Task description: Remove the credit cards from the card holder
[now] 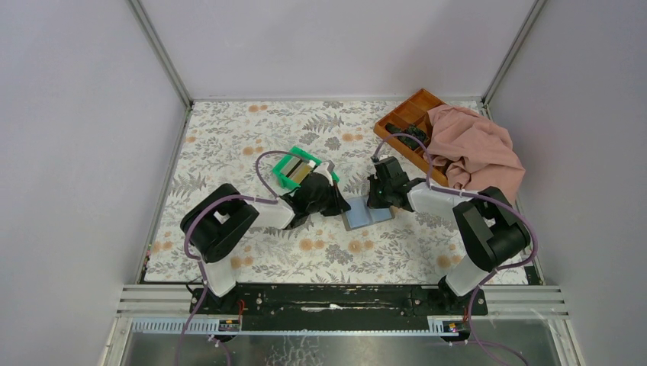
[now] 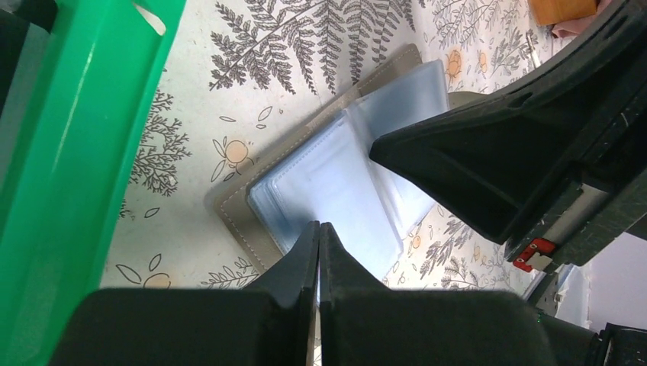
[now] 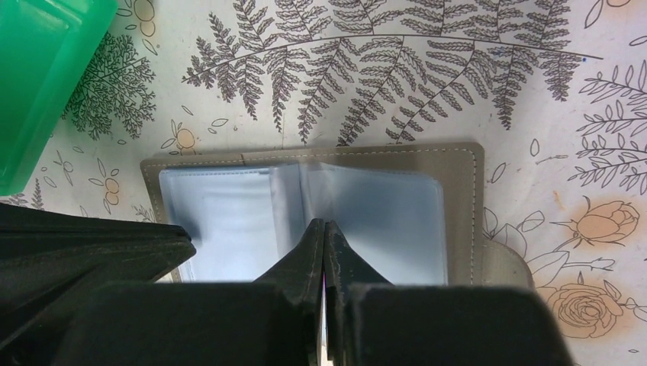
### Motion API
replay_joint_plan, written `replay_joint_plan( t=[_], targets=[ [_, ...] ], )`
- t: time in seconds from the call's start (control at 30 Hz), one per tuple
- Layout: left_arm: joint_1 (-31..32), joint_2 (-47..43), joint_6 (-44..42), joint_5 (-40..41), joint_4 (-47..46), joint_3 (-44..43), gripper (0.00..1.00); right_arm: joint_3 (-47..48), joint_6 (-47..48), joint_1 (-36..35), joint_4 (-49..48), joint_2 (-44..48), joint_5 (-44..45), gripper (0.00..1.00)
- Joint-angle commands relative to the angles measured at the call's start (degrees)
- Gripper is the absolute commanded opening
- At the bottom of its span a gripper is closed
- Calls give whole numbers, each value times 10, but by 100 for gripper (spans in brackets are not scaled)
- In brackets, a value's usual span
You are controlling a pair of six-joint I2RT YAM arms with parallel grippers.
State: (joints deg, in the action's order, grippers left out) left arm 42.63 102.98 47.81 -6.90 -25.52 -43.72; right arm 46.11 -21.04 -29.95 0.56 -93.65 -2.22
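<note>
The card holder (image 1: 369,216) lies open on the flowered table between both arms, its pale blue sleeves (image 2: 336,179) facing up inside a tan stitched cover (image 3: 458,164). My left gripper (image 2: 319,226) is shut, its tips resting at the near edge of the left sleeve (image 3: 221,221). Over the middle fold, my right gripper (image 3: 324,224) is also shut, tips pressed down on the sleeves. No card shows between either pair of fingers. Several credit cards (image 1: 304,169) stand in the green bin (image 1: 290,171) just behind the left gripper (image 1: 341,201). The right gripper (image 1: 379,203) meets the holder from the right.
An orange-brown compartment tray (image 1: 408,114) with dark items sits at the back right, half covered by a pink cloth (image 1: 477,149). The green bin's wall (image 2: 69,152) is close on the left of the left gripper. Grey walls enclose the table.
</note>
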Motion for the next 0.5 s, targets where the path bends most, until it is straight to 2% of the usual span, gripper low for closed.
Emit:
replay_joint_plan(
  t=[0.0,0.47],
  targets=[
    [1,-15,-22,23,26,-23,0,2,-17,-4,6,0,30,0],
    [10,-29,-20,32,60,-34,0,-19,-24,-4,3,15,40,0]
  ],
)
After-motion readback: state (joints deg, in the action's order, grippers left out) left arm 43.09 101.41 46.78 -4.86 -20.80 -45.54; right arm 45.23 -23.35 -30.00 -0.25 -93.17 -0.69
